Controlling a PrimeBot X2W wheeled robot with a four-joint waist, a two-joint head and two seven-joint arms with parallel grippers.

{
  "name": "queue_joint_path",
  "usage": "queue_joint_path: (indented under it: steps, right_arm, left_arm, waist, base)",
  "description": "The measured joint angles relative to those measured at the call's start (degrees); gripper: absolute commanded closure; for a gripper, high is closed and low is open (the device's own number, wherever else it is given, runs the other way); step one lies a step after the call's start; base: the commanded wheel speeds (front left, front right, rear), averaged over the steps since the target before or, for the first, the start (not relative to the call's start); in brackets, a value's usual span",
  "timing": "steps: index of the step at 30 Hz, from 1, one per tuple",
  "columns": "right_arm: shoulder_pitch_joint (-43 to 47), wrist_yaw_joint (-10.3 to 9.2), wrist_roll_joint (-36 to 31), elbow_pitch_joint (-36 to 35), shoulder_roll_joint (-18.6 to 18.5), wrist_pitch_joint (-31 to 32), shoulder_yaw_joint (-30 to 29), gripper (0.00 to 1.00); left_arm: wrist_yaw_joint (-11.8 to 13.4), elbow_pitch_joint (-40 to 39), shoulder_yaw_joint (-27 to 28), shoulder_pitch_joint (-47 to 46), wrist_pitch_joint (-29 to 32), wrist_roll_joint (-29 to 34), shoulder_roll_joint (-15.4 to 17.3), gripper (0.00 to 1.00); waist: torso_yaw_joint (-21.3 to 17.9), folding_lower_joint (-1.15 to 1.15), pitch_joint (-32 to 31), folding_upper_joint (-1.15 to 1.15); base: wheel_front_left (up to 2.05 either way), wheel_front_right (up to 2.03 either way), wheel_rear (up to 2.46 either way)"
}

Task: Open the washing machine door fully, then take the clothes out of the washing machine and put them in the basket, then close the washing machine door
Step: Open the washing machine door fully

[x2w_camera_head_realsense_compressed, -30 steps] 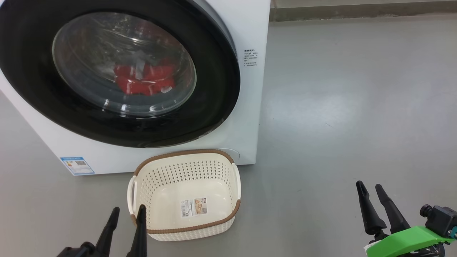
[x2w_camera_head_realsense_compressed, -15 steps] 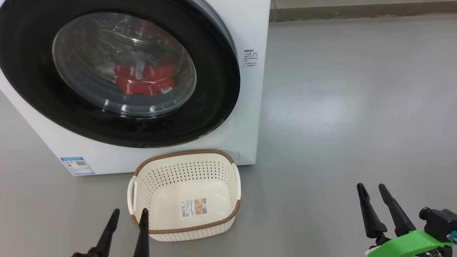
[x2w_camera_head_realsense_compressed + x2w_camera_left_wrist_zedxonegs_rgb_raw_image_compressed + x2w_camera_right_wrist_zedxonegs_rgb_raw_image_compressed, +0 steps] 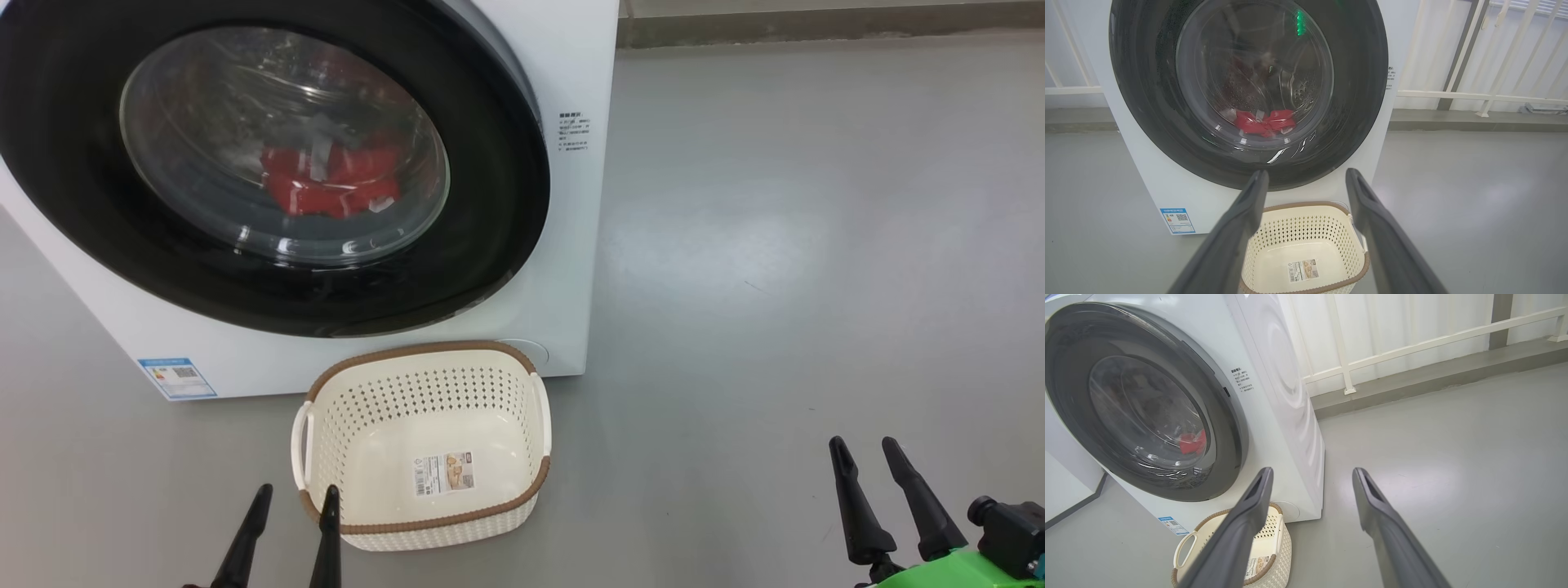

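Nothing's begun as far as I can judge: the big round washing machine door with glossy black rim and bulging glass window (image 3: 245, 106) sits shut on the white front-loading washing machine (image 3: 563, 245). The bright red clothes with white bits (image 3: 331, 188) lie heaped low in the drum behind the glass. The small cream perforated plastic basket with brown rim (image 3: 424, 349) stands empty on the grey floor (image 3: 775, 245) just in front. Left pincer (image 3: 298, 490) hovers by the basket's near left corner, right pincer (image 3: 861, 443) well off to the right, both spread apart and holding nothing. My guess: the door is stiff and that rim slippery, so hook a finger behind its right edge, near the little dark notch (image 3: 1226, 392), and expect the latch to fight back. Clothes look light and floppy, so pinch a top fold
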Motion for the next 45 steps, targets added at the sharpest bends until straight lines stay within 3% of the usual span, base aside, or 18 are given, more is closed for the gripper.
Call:
queue_joint_path:
  steps: [18,20,21,22,37,45]
  right_arm:
    - [0.6,0.00,0.7,-0.8,1.4,-0.1,-1.4,0.00]
    - [0.5,0.00,2.3,-1.2,1.6,-0.2,-1.3,0.52]
    - [0.3,0.00,3.4,-1.3,1.7,-0.2,-1.2,0.89]
    - [-0.1,0.00,4.1,-1.3,1.8,-0.2,-1.0,1.00]
    - [-20.1,0.01,12.2,-0.1,2.6,-0.3,2.6,1.00]
    - [-32.7,0.00,16.6,2.6,0.3,-0.3,4.3,1.00]
  left_arm:
    - [-0.1,1.7,0.1,0.0,0.0,0.0,0.0,0.00]
    - [-0.2,1.8,0.1,0.0,0.0,0.0,0.0,0.00]
    - [-0.2,1.8,0.1,0.0,0.0,0.0,0.0,0.00]
    - [-0.2,1.8,0.1,0.0,0.0,0.0,0.0,0.00]
    - [-0.4,1.8,-1.9,-3.9,0.0,-0.1,0.0,0.00]
    - [-1.2,1.9,-3.9,-8.1,0.0,-1.2,0.0,0.00]
  waist:
    - [-0.5,0.00,0.2,0.00]
    - [-0.4,0.00,0.4,0.00]
    - [-0.4,0.00,0.5,0.00]
    - [-0.4,0.00,0.7,0.00]
    - [1.3,0.00,5.2,0.00]
    - [4.1,0.00,9.3,0.00]
  base:
    - [0.00,0.00,0.00]
    - [0.00,0.00,0.00]
    - [0.00,0.00,0.00]
    - [0.00,0.00,0.00]
    - [0.00,0.00,0.00]
    - [0.00,0.00,0.00]
